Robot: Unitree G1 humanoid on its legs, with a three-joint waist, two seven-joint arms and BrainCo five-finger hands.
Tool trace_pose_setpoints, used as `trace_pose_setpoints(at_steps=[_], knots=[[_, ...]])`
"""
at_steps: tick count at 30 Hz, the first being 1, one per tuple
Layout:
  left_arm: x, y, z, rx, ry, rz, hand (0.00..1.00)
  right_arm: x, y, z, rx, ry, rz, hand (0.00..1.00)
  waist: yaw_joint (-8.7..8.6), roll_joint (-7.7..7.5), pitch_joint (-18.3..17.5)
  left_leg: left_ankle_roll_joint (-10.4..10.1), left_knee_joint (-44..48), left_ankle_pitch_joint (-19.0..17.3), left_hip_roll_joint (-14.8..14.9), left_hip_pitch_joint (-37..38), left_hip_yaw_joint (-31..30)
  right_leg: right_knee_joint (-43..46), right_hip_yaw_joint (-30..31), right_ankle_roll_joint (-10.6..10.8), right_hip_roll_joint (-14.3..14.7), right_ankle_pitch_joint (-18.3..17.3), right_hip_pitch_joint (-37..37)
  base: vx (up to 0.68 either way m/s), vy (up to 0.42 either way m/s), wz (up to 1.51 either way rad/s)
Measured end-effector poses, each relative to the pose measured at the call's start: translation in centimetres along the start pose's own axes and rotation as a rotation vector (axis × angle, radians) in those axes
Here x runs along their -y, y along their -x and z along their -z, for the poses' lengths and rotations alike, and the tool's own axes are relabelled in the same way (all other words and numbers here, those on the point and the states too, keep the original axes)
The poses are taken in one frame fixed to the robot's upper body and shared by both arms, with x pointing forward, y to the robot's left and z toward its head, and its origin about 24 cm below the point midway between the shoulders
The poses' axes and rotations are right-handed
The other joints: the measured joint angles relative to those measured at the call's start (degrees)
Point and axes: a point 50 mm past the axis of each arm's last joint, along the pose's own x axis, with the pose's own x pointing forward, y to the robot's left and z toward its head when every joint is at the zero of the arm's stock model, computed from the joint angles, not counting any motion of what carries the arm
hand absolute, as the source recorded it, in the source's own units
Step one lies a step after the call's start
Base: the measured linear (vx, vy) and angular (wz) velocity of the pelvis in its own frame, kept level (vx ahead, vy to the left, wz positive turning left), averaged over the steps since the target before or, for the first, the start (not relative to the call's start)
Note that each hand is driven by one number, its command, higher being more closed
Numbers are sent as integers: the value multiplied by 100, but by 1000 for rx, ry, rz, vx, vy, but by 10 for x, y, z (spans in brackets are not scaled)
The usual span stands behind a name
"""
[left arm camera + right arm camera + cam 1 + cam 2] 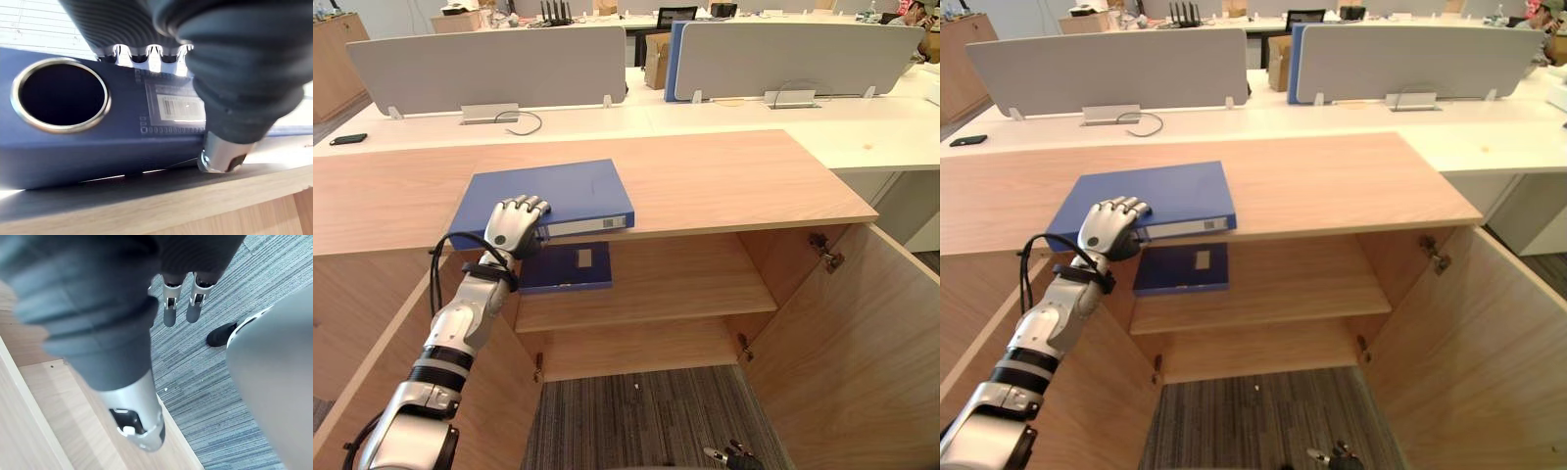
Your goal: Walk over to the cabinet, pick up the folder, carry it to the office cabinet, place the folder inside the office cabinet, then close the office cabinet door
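Observation:
A blue folder (578, 191) lies flat on the wooden cabinet top (724, 176), its spine along the front edge. My left hand (514, 227) grips that front corner, fingers curled over the cover and thumb (225, 152) under the spine's lower edge. The left wrist view has the spine (98, 142) close up, with its ring hole and label. A second blue folder (568, 266) lies on the shelf (685, 284) inside the open cabinet. My right hand (183, 308) hangs low over the carpet with relaxed fingers, holding nothing.
Both cabinet doors stand wide open, the right door (862, 333) and the left door (480, 392). White desks with grey divider panels (489, 69) stand behind the cabinet. A black phone (348, 139) lies at the far left. A person (915, 15) sits at the far right.

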Motion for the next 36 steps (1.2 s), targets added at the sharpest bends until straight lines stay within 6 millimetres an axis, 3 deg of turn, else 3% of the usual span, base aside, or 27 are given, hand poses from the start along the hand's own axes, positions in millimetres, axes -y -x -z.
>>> trace_pose_setpoints(at_steps=[8,22,30,36], knots=[[-22,17,-25,25,160,-163,100,0,0,0,1,-4,2,0,88,9,12,0,-67,4,-2,-31,1,2,-22,2,6,0,-63,0,0,0],[-51,27,-15,-29,279,-339,100,0,0,1,0,-7,4,0,120,9,14,15,-54,14,2,-25,-26,4,-63,2,-14,2,-30,0,0,1],[-111,40,-37,-45,546,-762,100,1,1,8,-15,-41,33,0,334,-7,-4,44,106,29,-39,-209,-82,36,-1,-6,-97,38,-117,-38,1,3],[-140,55,-46,9,720,-955,100,4,2,10,-21,-49,52,0,414,-7,-37,42,155,25,-7,-232,-86,35,26,-26,-85,52,-87,-87,-15,-1]])
